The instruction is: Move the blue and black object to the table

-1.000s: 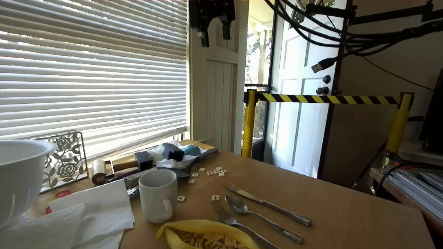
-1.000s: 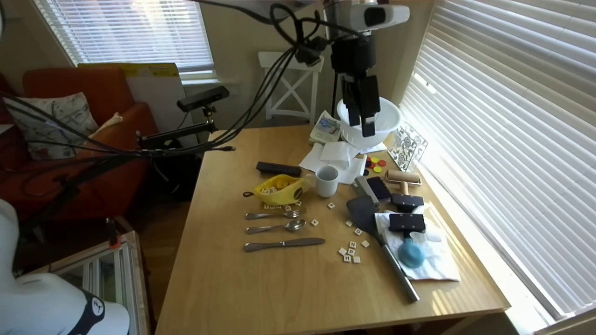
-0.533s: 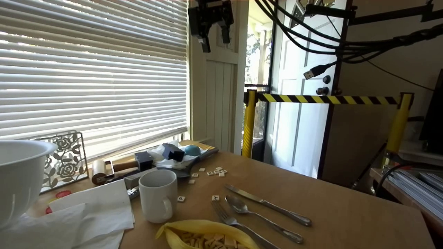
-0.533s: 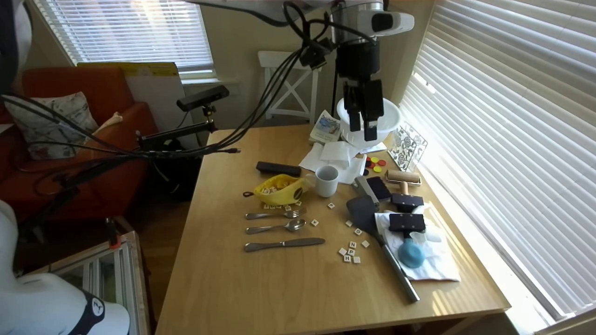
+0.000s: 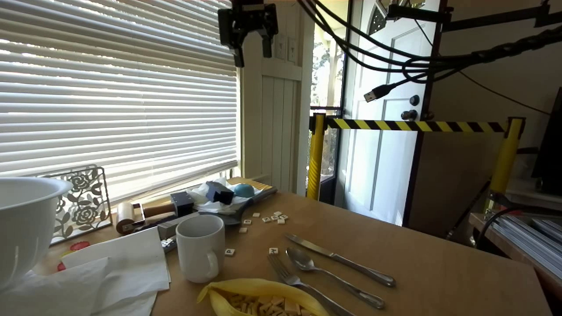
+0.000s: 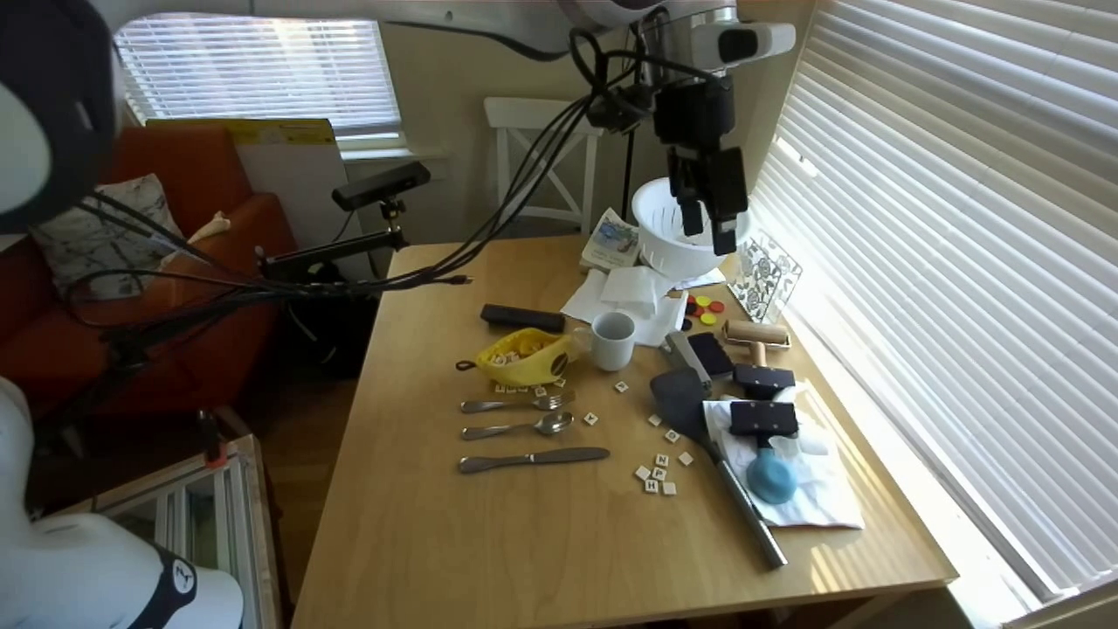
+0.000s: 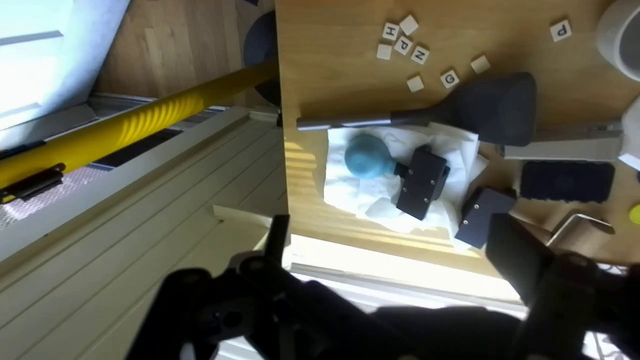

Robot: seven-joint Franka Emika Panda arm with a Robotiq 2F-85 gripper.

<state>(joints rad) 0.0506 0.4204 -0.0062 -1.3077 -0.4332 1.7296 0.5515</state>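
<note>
The blue and black object has a round light-blue part and a black block joined by a short dark neck. It lies on a white cloth near the window side of the table, in both exterior views [image 5: 243,190] [image 6: 772,476] and the wrist view [image 7: 367,156]. The brown wooden table [image 6: 489,542] also shows in the wrist view [image 7: 325,60]. My gripper [image 6: 708,231] is open and empty, high above the table near the window. It also hangs in front of the blinds in an exterior view [image 5: 253,57]. In the wrist view its fingers [image 7: 390,227] are wide apart, with nothing between them.
A dark spatula [image 6: 686,406] lies beside the cloth. Another black block [image 7: 485,217] lies close to the object. A white mug [image 6: 613,341], yellow pouch [image 6: 524,358], knife [image 6: 533,459] and letter tiles [image 6: 659,473] are on the table. Window blinds [image 6: 943,218] border it.
My gripper has moved left in an exterior view and right, toward the window blinds, in an exterior view. The cables swung along with the arm. The objects on the table have not moved.
</note>
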